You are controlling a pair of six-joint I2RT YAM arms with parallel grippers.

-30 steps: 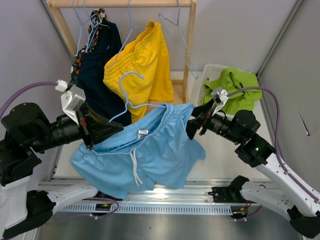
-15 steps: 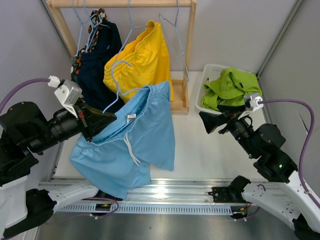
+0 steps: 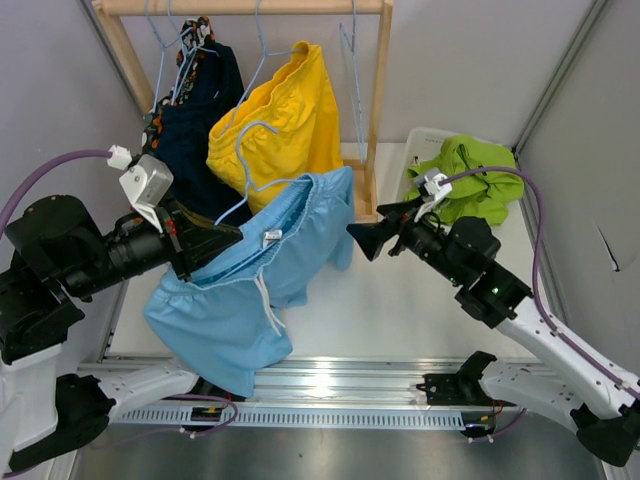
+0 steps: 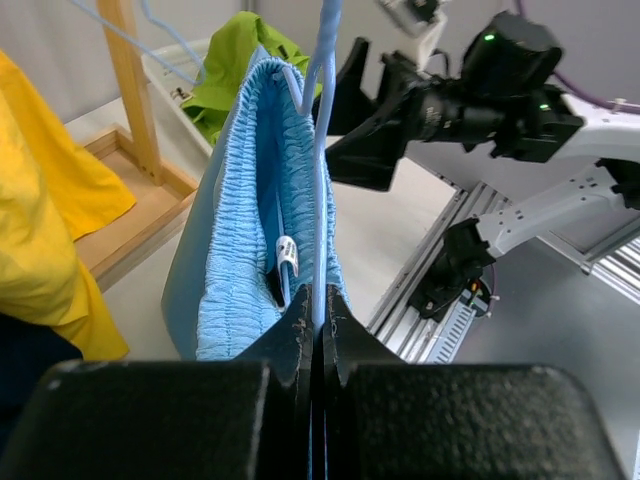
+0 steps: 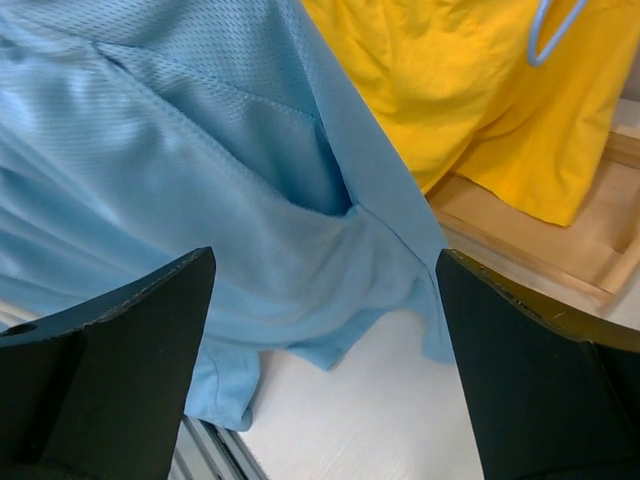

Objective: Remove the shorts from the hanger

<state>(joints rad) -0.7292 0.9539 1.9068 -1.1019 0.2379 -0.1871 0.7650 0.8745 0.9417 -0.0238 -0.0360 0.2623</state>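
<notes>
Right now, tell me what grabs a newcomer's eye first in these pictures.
The light blue shorts dominate, drooping at front left from a blue hanger clamped in the left gripper. The right gripper hovers open beside their edge. Behind, yellow shorts hang on the wooden rack, and lime green shorts fill the white bin.

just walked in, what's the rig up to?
The left gripper holds a blue hanger in front of the rack, with the light blue shorts still draped on it. The right gripper is open beside the shorts' edge, nothing between its fingers. The lime green shorts lie in the white bin. The yellow shorts, navy shorts and camouflage shorts hang on the rack.
</notes>
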